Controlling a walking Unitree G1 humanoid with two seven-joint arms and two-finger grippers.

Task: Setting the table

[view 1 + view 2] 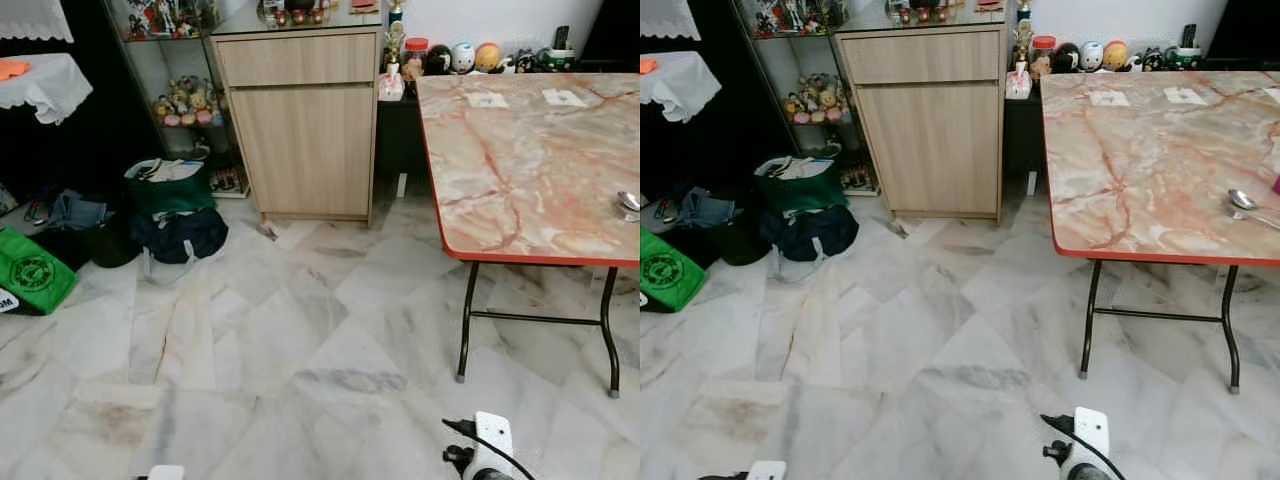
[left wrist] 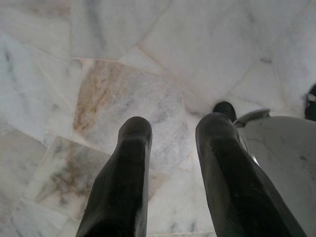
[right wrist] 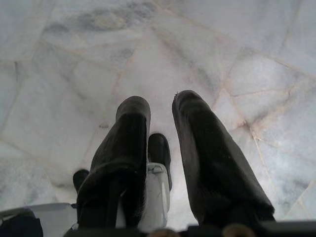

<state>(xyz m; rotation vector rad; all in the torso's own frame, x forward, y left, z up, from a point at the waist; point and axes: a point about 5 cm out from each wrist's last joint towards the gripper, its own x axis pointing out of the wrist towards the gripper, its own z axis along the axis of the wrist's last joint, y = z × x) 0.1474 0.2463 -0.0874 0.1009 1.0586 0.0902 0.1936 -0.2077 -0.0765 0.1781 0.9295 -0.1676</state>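
A folding table (image 1: 520, 170) with a pink marble-pattern top and red rim stands at the right on black legs. A metal spoon (image 1: 1243, 203) lies near its right front edge. Three white slips of paper (image 1: 488, 99) lie at its far end. Both arms hang low at the bottom of the eye views. My left gripper (image 2: 173, 131) points at the marble floor, fingers apart, nothing between them. My right gripper (image 3: 160, 106) also hangs over the floor, fingers slightly apart and empty.
A light wooden cabinet (image 1: 305, 125) stands at the back, left of the table. Bags (image 1: 175, 215) and a green sack (image 1: 30, 270) lie on the floor at the left. Figurines and jars (image 1: 460, 57) line a low shelf behind the table. Marble floor (image 1: 300, 350) stretches ahead.
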